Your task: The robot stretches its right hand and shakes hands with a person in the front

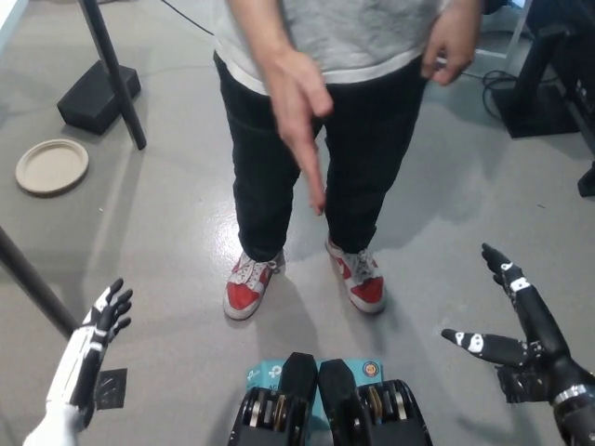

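The person's hand (pixel 299 111) is held out flat at the upper middle, fingers pointing down. It is judged soft and yielding, best clasped gently around the palm. The right hand (pixel 516 325) is spread and holds nothing at the lower right; the left hand (pixel 104 316) rests released at the lower left. Grey floor (pixel 167 232) is seen, with a plate (pixel 52 166) at the upper left.

Person (pixel 316 121) cut off above waist

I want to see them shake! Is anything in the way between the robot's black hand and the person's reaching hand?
No. In the head view, only the person's dark-trousered leg and grey floor show between the open right hand and the person's outstretched hand. They do not touch.
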Motion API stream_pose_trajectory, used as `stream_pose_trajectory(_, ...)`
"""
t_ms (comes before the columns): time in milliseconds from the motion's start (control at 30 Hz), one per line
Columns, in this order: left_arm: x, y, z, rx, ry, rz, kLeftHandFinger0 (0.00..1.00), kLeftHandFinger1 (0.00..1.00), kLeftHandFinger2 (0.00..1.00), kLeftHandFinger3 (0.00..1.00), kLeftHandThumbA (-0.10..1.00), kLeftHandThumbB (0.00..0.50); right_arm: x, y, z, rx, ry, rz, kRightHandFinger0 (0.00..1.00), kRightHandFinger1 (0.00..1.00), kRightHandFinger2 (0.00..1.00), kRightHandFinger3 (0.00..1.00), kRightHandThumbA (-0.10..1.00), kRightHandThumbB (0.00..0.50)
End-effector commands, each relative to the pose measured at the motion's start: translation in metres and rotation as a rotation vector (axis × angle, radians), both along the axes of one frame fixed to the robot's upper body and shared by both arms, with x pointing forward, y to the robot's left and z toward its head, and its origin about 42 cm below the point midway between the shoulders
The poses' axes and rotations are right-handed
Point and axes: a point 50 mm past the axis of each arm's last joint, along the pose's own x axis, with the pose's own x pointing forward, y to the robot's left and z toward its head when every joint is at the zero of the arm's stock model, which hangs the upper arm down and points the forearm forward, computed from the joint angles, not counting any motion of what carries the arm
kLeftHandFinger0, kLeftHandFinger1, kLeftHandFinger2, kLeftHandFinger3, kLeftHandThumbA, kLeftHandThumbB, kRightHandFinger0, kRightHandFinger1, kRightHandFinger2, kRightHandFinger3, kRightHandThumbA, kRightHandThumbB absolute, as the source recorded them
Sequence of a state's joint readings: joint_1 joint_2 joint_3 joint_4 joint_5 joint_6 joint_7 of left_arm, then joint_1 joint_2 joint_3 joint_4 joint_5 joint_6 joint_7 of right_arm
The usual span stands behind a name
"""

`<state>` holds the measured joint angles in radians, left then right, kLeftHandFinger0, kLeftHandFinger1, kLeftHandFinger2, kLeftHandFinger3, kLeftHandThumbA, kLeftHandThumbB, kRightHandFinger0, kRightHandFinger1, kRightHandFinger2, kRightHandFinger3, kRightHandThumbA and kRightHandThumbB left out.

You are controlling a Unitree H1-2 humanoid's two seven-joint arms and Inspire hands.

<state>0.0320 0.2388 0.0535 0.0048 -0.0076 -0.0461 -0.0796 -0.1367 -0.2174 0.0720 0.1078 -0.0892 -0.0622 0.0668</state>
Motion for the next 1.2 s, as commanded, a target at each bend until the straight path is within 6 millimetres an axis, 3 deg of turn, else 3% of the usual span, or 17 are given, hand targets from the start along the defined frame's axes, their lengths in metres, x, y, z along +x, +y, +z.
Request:
stream_pose_trajectory(0, -0.005, 0.002, 0.012, 0.023, -0.081, -0.023, 1.00, 1.00, 1.00, 1.00, 1.00, 0.182, -0.003, 0.012, 0.039, 0.091, -0.113, 0.010, 1.00, 1.00, 1.00, 1.00, 1.00, 0.215)
stream_pose_trajectory(100, -0.007, 0.002, 0.008, 0.016, -0.071, -0.019, 1.00, 1.00, 1.00, 1.00, 1.00, 0.188, -0.006, 0.023, 0.063, 0.122, -0.163, 0.023, 1.00, 1.00, 1.00, 1.00, 1.00, 0.241)
stream_pose_trajectory(233, -0.009, 0.002, 0.007, 0.014, -0.066, -0.022, 1.00, 1.00, 1.00, 1.00, 1.00, 0.177, -0.007, 0.042, 0.103, 0.105, -0.221, 0.040, 1.00, 1.00, 1.00, 1.00, 1.00, 0.339)
stream_pose_trajectory(400, -0.009, 0.002, 0.006, 0.015, -0.067, -0.020, 1.00, 1.00, 1.00, 1.00, 1.00, 0.164, -0.001, 0.060, 0.155, 0.061, -0.338, 0.091, 1.00, 1.00, 1.00, 1.00, 1.00, 0.310)
stream_pose_trajectory(433, -0.009, 0.002, 0.006, 0.015, -0.067, -0.024, 1.00, 1.00, 1.00, 1.00, 1.00, 0.156, 0.004, 0.066, 0.171, 0.042, -0.360, 0.097, 1.00, 1.00, 1.00, 1.00, 1.00, 0.328)
stream_pose_trajectory(467, -0.009, 0.002, 0.007, 0.016, -0.067, -0.025, 1.00, 1.00, 1.00, 1.00, 1.00, 0.155, 0.005, 0.067, 0.175, 0.037, -0.362, 0.096, 1.00, 1.00, 1.00, 1.00, 1.00, 0.333)
stream_pose_trajectory(500, -0.009, 0.001, 0.007, 0.024, -0.066, -0.028, 1.00, 1.00, 1.00, 1.00, 1.00, 0.176, 0.011, 0.073, 0.190, 0.035, -0.377, 0.106, 1.00, 1.00, 1.00, 1.00, 1.00, 0.336)
stream_pose_trajectory(567, -0.008, 0.001, 0.007, 0.019, -0.065, -0.031, 1.00, 1.00, 1.00, 1.00, 1.00, 0.177, 0.021, 0.079, 0.201, 0.032, -0.385, 0.120, 1.00, 1.00, 1.00, 1.00, 1.00, 0.349)
stream_pose_trajectory(633, -0.008, 0.000, 0.008, 0.007, -0.066, -0.041, 1.00, 1.00, 1.00, 1.00, 1.00, 0.152, 0.035, 0.086, 0.207, 0.043, -0.378, 0.130, 1.00, 1.00, 1.00, 1.00, 1.00, 0.350)
stream_pose_trajectory(800, -0.008, 0.001, 0.008, 0.017, -0.061, -0.037, 1.00, 1.00, 1.00, 1.00, 1.00, 0.174, 0.073, 0.113, 0.217, 0.011, -0.349, 0.130, 1.00, 1.00, 1.00, 1.00, 1.00, 0.325)
stream_pose_trajectory(1167, -0.006, 0.001, 0.014, 0.019, -0.065, -0.047, 1.00, 1.00, 1.00, 1.00, 1.00, 0.196, 0.126, 0.142, 0.209, 0.038, -0.182, 0.137, 1.00, 1.00, 1.00, 1.00, 1.00, 0.345)
